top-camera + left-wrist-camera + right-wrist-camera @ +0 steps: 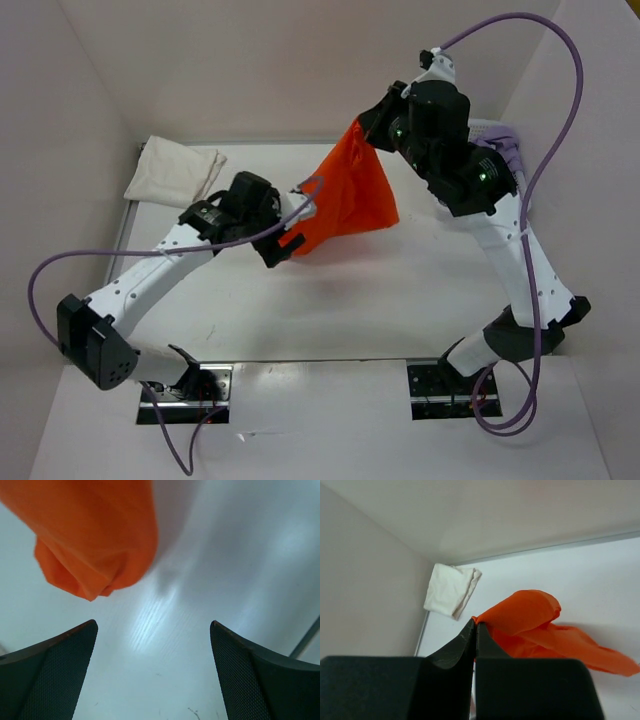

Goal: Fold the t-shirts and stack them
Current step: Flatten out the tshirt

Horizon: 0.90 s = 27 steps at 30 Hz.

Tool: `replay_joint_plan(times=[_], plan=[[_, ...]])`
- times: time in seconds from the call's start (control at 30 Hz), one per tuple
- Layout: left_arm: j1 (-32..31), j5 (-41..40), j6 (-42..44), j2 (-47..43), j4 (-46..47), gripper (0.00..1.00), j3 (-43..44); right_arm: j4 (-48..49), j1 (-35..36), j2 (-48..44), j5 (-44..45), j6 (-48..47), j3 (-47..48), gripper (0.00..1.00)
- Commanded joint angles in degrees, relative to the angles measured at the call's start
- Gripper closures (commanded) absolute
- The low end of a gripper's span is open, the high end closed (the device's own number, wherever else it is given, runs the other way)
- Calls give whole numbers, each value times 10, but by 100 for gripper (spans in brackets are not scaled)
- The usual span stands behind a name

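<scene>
— Well, the orange t-shirt (350, 195) is up off the table (400, 300), hanging like a pennant from one pinched corner and fanning out downward over the middle.
— Who has it?
— The right gripper (370, 125). That arm rises from its base, elbow bent out to the right, wrist angled in toward the back centre. Its own camera shows the two fingers pressed flat together with a nub of orange cloth caught at the tips.
— And the left gripper (283, 247)?
— Jaws spread wide, holding nothing. The left arm lies low and stretched forward across the table, wrist just beside the shirt's lower left corner. From above I can't tell whether it touches the cloth. The left wrist camera settles that: the bunched orange corner hangs ahead of the fingers (60, 670), apart from both, with bare white table between them.
— Other shirts?
— A cream-white t-shirt (175, 170) lies folded at the back left, by the wall (60, 150). The right wrist view catches it too, beyond the orange one. Some lavender cloth (497, 140) shows behind the right arm at the back right, mostly hidden, and only from overhead.
</scene>
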Motion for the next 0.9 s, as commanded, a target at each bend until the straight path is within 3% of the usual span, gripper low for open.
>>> replay_joint_plan(times=[0.0, 0.1, 0.2, 0.27, 0.33, 0.4, 0.63, 0.83, 0.87], plan=[[-64, 8, 9, 31, 0, 0, 1, -40, 16, 32, 50, -18, 75, 100], [-121, -19, 17, 56, 39, 0, -28, -87, 44, 86, 93, -29, 175, 100], [-152, -63, 16, 74, 99, 0, -57, -184, 69, 174, 140, -36, 349, 100], [-157, -108, -14, 83, 159, 0, -69, -283, 69, 289, 140, -43, 604, 100], [-152, -198, -37, 96, 223, 0, -88, -249, 75, 255, 164, -43, 535, 100], [-140, -232, -74, 103, 251, 0, -88, -282, 87, 275, 212, -49, 599, 100], [-98, -75, -170, 103, 237, 0, -35, -295, 87, 264, 266, -42, 577, 100], [-88, -37, -245, 114, 216, 0, 29, -308, 87, 247, 303, -36, 564, 100], [-77, 3, -258, 114, 216, 0, 37, -308, 87, 247, 312, -29, 557, 100]])
